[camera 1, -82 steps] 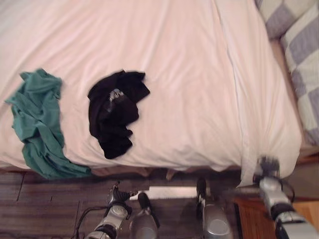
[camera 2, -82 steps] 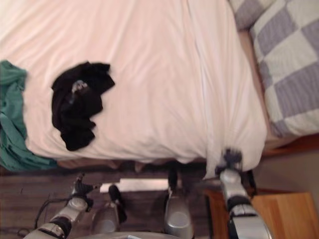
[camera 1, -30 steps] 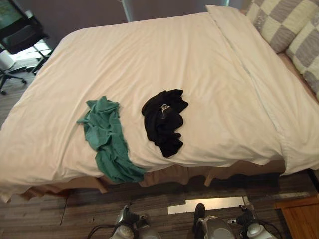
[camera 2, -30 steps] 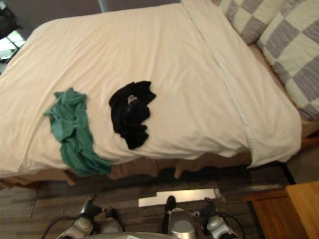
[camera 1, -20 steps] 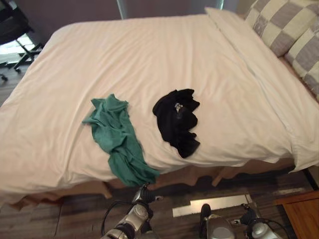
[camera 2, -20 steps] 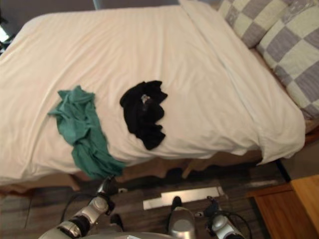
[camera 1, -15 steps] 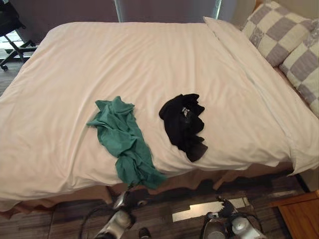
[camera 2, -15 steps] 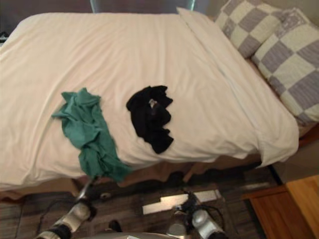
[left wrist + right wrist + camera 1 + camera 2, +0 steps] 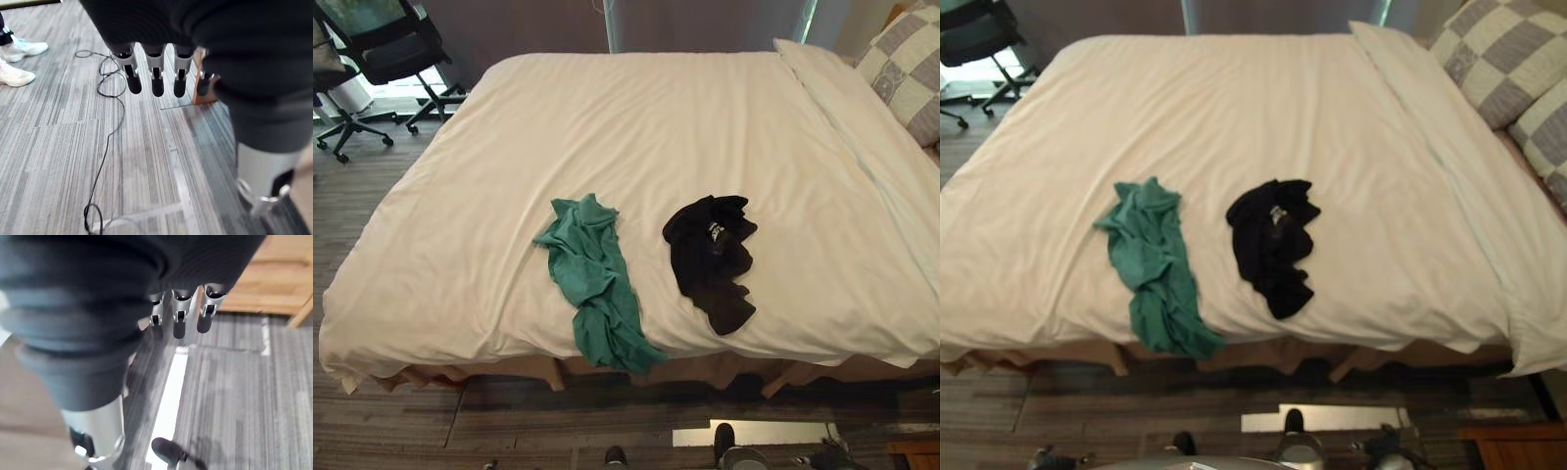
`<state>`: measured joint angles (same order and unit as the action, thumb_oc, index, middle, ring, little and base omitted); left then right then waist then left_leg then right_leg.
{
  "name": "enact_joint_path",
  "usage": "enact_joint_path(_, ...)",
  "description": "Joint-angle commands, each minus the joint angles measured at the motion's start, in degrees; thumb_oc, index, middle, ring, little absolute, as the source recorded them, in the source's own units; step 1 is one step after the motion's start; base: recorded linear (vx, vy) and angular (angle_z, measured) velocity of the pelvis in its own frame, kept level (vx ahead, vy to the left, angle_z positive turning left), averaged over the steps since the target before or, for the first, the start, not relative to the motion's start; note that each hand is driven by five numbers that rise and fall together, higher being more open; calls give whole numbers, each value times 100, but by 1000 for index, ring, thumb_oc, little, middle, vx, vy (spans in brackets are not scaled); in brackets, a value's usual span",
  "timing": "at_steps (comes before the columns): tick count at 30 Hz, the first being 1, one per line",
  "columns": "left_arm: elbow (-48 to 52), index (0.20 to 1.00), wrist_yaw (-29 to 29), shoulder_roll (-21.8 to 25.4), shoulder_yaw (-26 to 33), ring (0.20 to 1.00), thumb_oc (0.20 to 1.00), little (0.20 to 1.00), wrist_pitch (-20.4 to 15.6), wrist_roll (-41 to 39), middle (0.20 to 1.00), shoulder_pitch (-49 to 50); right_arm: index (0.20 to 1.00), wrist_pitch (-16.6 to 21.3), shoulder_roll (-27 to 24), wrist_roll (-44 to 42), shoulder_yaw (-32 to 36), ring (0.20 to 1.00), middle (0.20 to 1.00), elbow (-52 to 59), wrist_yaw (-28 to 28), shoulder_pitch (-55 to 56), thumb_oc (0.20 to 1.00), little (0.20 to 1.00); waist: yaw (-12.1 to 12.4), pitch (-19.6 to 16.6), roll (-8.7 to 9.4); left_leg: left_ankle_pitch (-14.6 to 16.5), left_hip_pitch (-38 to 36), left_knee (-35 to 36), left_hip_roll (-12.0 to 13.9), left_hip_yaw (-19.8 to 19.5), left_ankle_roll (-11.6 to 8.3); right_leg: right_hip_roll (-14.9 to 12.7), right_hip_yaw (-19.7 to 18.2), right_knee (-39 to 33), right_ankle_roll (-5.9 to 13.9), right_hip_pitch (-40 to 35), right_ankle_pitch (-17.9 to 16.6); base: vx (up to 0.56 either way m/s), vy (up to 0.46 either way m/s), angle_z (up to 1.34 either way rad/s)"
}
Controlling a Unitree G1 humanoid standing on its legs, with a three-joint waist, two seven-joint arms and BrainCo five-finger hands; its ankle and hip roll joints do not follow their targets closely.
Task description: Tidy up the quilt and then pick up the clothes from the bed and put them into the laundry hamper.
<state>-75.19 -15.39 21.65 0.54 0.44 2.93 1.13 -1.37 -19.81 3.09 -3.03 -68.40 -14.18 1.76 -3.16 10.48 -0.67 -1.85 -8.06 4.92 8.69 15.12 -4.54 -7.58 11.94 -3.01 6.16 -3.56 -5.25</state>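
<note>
While the left hand (image 9: 154, 73) hangs over the grey striped carpet floor (image 9: 58, 147) with its fingers (image 9: 133, 78) straight and relaxed, it holds and touches nothing; the right hand (image 9: 181, 313) hangs likewise above the floor beside a light wooden cabinet (image 9: 274, 279), fingers loose, empty. The smooth cream quilt (image 9: 636, 137) lies spread flat over the bed; on it, near the front edge, lie the crumpled green garment (image 9: 592, 279), its lower end draping over the edge, and just beside it on the right, apart, the bunched black garment (image 9: 710, 259); checked grey-and-cream pillows (image 9: 1503, 59) sit at the right; a black office chair (image 9: 386, 49) stands on the floor at the far left. Against half a second ago the whole view has shifted, so the camera has moved; both garments lie as they did; the hands that showed low in the head views have dropped to the bottom edge.
</note>
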Motion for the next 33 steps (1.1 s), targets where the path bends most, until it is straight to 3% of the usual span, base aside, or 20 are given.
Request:
enact_joint_path(1, 16, 1000, -615, 1257, 527, 1000, 1000, 1000, -174, -556, 1000, -282, 1000, 350, -547, -364, 179, 1000, 1000, 1020, -408, -81, 1000, 1000, -183, 44, 346, 213, 65, -39, 53, 193, -192, -477, -94, 296, 409, -149, 784, 0, 0, 0)
enact_joint_path(2, 18, 1000, -615, 1258, 527, 1000, 1000, 1000, -173, -555, 1000, -282, 1000, 345, -546, -362, 181, 1000, 1000, 1027, -408, -77, 1000, 1000, -180, 31, 344, 202, 81, -35, 55, 194, -191, -474, -96, 290, 405, -133, 772, 11, 29, 6)
enact_joint_path(3, 330, 1000, -718, 1598, 639, 1000, 1000, 1000, -267, -482, 1000, -273, 1000, 466, -957, -60, 283, 1000, 1000, 2095, -451, 116, 1000, 1000, -216, 34, 337, 206, 46, -33, 56, 217, -194, -485, -87, 333, 429, -128, 785, -1, 14, 5)
enact_joint_path(5, 567, 1000, -737, 1779, 639, 1000, 1000, 1000, -345, -396, 1000, -273, 1000, 526, -1195, 111, 334, 1000, 1000, 2555, -454, 182, 1000, 1000, -230, 42, 326, 209, 18, -36, 60, 228, -195, -489, -88, 370, 434, -129, 801, -1, 16, -2)
enact_joint_path(6, 1362, 1000, -714, 2095, 562, 1000, 1000, 1000, -566, -97, 1000, -195, 1000, 672, -1652, 417, 445, 1000, 1000, 3447, -426, 237, 1000, 1000, -249, 77, 297, 231, -22, -41, 65, 229, -192, -503, -84, 455, 451, -125, 843, -7, 32, -3)
enact_joint_path(7, 1368, 1000, -714, 2094, 565, 1000, 1000, 1000, -562, -96, 1000, -192, 1000, 668, -1652, 418, 449, 1000, 1000, 3455, -423, 241, 1000, 1000, -246, 65, 294, 217, -6, -35, 68, 231, -191, -499, -87, 447, 447, -108, 828, -3, 29, 5)
enact_joint_path(10, 2627, 1000, -715, 2500, 228, 1000, 1000, 1000, -852, 493, 1000, -249, 1000, 896, -2272, 924, 406, 1000, 1000, 4504, -393, 46, 1000, 1000, -253, 102, 254, 260, -83, -45, 73, 226, -189, -519, -63, 570, 460, -108, 885, 4, 11, 4)
enact_joint_path(12, 2831, 1000, -689, 2517, 73, 1000, 1000, 1000, -884, 657, 1000, -310, 1000, 925, -2389, 1067, 338, 1000, 1000, 4719, -387, -44, 1000, 1000, -251, 89, 246, 256, -89, -40, 80, 238, -188, -521, -58, 570, 458, -87, 869, 0, 0, 0)
enact_joint_path(15, 3202, 1000, -592, 2332, -701, 1000, 1000, 1000, -936, 1160, 1000, -805, 1000, 1081, -2621, 1670, -350, 1000, 1000, 5485, -319, -768, 1000, 1000, -254, 91, 256, 297, -172, -33, 72, 308, -183, -536, -84, 581, 466, -86, 872, 27, -4, -1)
enact_joint_path(16, 3730, 1000, -471, 2353, -979, 1000, 1000, 1000, -853, 1430, 1000, -1010, 1000, 984, -2608, 1898, -574, 1000, 1000, 5482, -420, -1028, 1000, 1000, -236, 124, 268, 296, -156, -36, 72, 312, -178, -539, -94, 606, 467, -59, 875, -7, -21, -4)
enact_joint_path(18, 4528, 1000, -435, 2442, -908, 1000, 1000, 1000, -842, 1375, 1000, -1271, 1000, 971, -2698, 2030, -732, 1000, 1000, 5920, -213, -1138, 1000, 1000, -219, 200, 262, 279, -128, -27, 86, 336, -179, -541, -96, 646, 477, 10, 869, -14, -11, -2)
enact_joint_path(23, 5847, 1000, -231, 2720, -510, 1000, 1000, 1000, -925, 1696, 1000, -783, 1000, 926, -2823, 2242, -817, 1000, 1000, 6600, 29, -1154, 1000, 1000, -78, 455, 227, 200, 66, -50, 97, 278, -193, -575, -67, 716, 467, 204, 844, -65, -22, -2)
enact_joint_path(24, 6184, 1000, -287, 2994, -423, 1000, 1000, 1000, -668, 1660, 1000, -1241, 1000, 910, -2914, 2240, -930, 1000, 1000, 6791, 157, -1247, 1000, 1000, -119, 568, 202, 170, 166, -65, 115, 263, -213, -593, -64, 757, 471, 307, 862, -139, -16, -3)
enact_joint_path(25, 6239, 1000, -82, 3283, -359, 1000, 1000, 1000, -770, 1849, 1000, -1266, 1000, 840, -2914, 2206, -861, 1000, 1000, 6805, 76, -1250, 1000, 1000, -91, 655, 147, 127, 254, -71, 116, 271, -212, -599, -70, 769, 477, 397, 824, -108, -8, 7)
enact_joint_path(27, 5989, 1000, -127, 3434, -102, 1000, 1000, 1000, -815, 1830, 1000, -1081, 1000, 863, -2935, 2235, -795, 1000, 1000, 6870, 158, -1248, 1000, 1000, -53, 695, 145, 106, 351, -101, 118, 263, -210, -598, -83, 796, 478, 505, 799, -98, 1, 10)
enact_joint_path(28, 6081, 1000, -216, 3485, 31, 1000, 1000, 1000, -966, 1764, 1000, -940, 1000, 935, -3033, 2238, -780, 1000, 1000, 6969, 184, -1194, 1000, 1000, -31, 779, 124, 71, 446, -122, 120, 250, -223, -607, -78, 806, 486, 592, 762, -166, 3, 2)
enact_joint_path(33, 6154, 1000, -351, 3513, 488, 1000, 1000, 1000, -970, 1839, 1000, -347, 1000, 1017, -3253, 2214, -650, 1000, 1000, 6977, 236, -827, 1000, 1000, 21, 1047, 37, -47, 792, -205, 133, 236, -250, -640, -87, 861, 476, 929, 685, -107, -5, 0)
